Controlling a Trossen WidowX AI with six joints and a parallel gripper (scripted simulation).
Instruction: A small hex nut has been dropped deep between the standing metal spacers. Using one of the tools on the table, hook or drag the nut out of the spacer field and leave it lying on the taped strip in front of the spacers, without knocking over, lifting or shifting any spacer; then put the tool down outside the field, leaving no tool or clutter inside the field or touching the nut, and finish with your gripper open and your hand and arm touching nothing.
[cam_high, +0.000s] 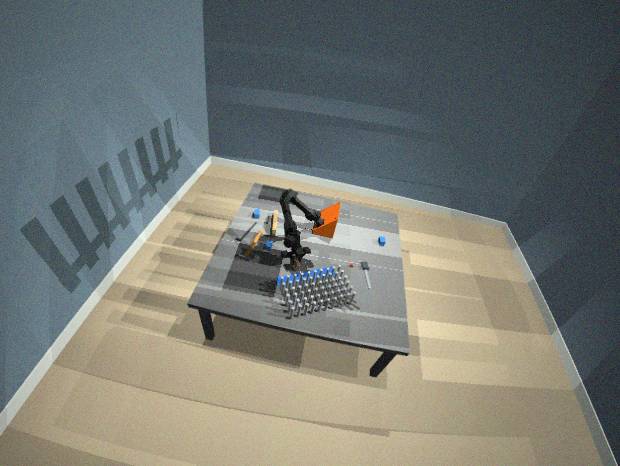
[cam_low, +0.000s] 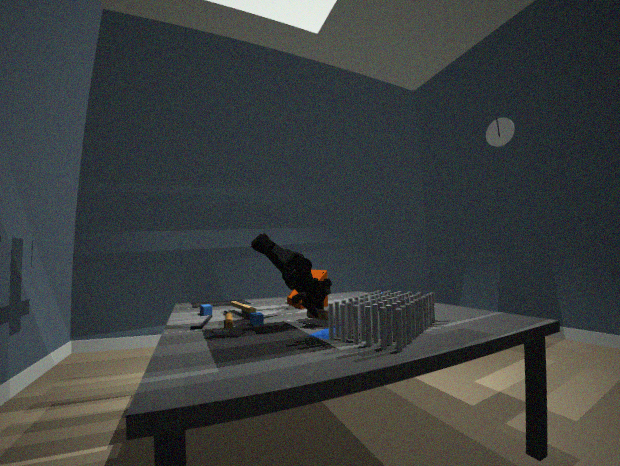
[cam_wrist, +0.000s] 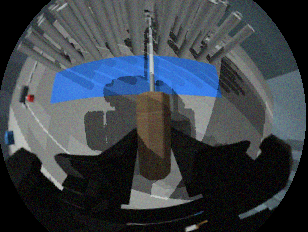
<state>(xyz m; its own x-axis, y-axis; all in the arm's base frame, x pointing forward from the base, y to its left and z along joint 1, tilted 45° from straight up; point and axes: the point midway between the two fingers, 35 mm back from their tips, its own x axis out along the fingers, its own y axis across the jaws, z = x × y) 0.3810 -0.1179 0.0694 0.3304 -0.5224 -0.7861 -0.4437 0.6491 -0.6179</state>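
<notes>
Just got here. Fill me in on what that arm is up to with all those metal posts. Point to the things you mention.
The black arm's tool (cam_high: 296, 265) (cam_wrist: 153, 129) is shut on a brown handle (cam_wrist: 154, 135). From it a thin metal shaft (cam_wrist: 152, 70) reaches over the blue strip (cam_wrist: 135, 75) in among the standing spacers (cam_high: 320, 290) (cam_low: 380, 320), apparently to fish out a dropped nut. I cannot make out the nut, and none shows on the visible part of the strip.

1 black arm bent, tool (cam_high: 296, 261) (cam_low: 316, 314) (cam_wrist: 153, 129) clamped shut
</notes>
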